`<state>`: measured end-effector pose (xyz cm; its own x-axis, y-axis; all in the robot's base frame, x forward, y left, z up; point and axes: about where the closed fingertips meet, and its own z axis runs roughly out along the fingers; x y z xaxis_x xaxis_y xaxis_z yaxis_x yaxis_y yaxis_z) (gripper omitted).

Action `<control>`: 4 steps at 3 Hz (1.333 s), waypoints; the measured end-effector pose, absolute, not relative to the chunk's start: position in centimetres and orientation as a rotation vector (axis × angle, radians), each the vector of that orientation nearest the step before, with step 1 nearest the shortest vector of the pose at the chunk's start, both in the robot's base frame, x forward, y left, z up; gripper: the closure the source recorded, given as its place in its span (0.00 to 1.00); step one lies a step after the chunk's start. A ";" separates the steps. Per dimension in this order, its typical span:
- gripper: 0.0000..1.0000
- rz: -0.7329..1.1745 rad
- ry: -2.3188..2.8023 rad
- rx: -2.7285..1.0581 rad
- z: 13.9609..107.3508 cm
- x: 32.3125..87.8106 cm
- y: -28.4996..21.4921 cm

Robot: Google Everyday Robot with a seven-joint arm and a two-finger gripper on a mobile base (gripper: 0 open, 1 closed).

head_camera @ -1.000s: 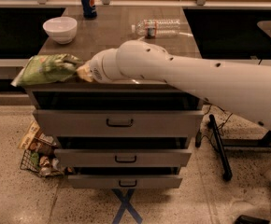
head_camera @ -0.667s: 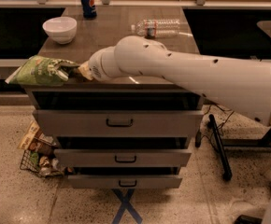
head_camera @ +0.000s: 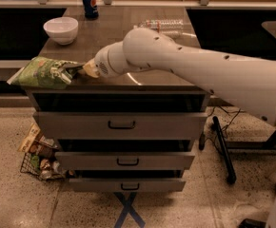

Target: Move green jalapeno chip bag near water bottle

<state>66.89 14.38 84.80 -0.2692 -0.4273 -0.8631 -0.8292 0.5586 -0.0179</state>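
At the front left corner of the countertop (head_camera: 128, 44), in the camera view, the gripper (head_camera: 84, 69) is opening at the crumpled right end of the bag (head_camera: 44, 72). The bag is lying roughly level, its left part jutting out past the top's left edge; whether its underside is touching the surface cannot be told. The white arm (head_camera: 200, 72) is reaching in from the right, crossing the front part of the top and covering part of it. The bottle (head_camera: 161, 26) is lying on its side toward the far right of the top, just behind the arm and well apart from the bag. The bowl (head_camera: 61, 30) is sitting upright at the left, behind the bag and apart from it. The can (head_camera: 88, 3) is standing upright at the far edge, beyond the bowl and slightly to its right. Below the top, three drawers (head_camera: 121, 125) are sitting closed, one under another. On the floor to the left of the drawers, a wire basket (head_camera: 38, 159) is holding brownish packets, and a blue tape cross (head_camera: 128, 212) is lying on the floor before the lowest drawer.
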 end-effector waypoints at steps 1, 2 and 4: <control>0.59 0.609 1.862 -1.066 85.8 67.4 14.1; 0.35 0.659 1.802 -1.131 87.2 68.1 13.9; 0.00 0.700 1.750 -1.193 88.0 69.5 13.1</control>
